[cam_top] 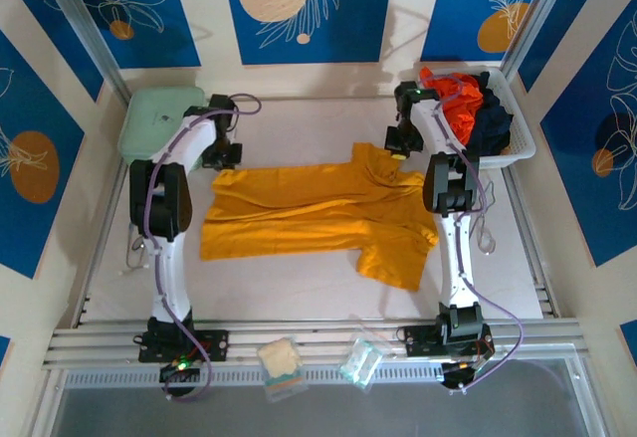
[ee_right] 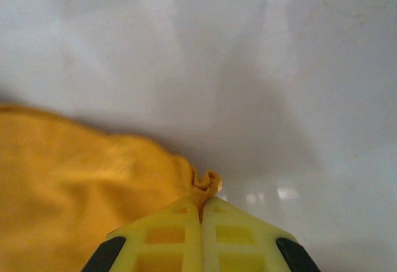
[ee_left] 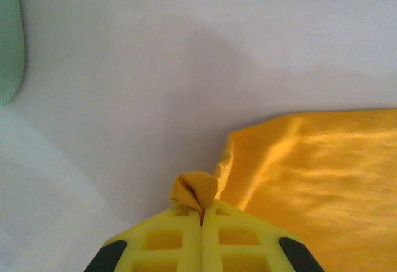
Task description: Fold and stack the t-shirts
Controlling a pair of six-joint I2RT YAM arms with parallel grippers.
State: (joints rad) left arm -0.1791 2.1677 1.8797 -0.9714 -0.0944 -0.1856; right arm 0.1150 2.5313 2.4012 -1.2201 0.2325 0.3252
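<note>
my left arm [cam_top: 164, 203] and right arm [cam_top: 450, 193] reach forward, elbows bent. my left gripper [ee_left: 201, 213] and right gripper [ee_right: 201, 202] have jaws pressed together, each pinching the yellow t-shirt [cam_top: 309, 208].

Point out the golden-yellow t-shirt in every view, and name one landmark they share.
Top external: golden-yellow cloth t-shirt spread flat at the picture's centre.
Left wrist: lower right, corner pinched in the left hand.
Right wrist: lower left, edge pinched in the right hand.
Shared landmark: the pale white tabletop.
</note>
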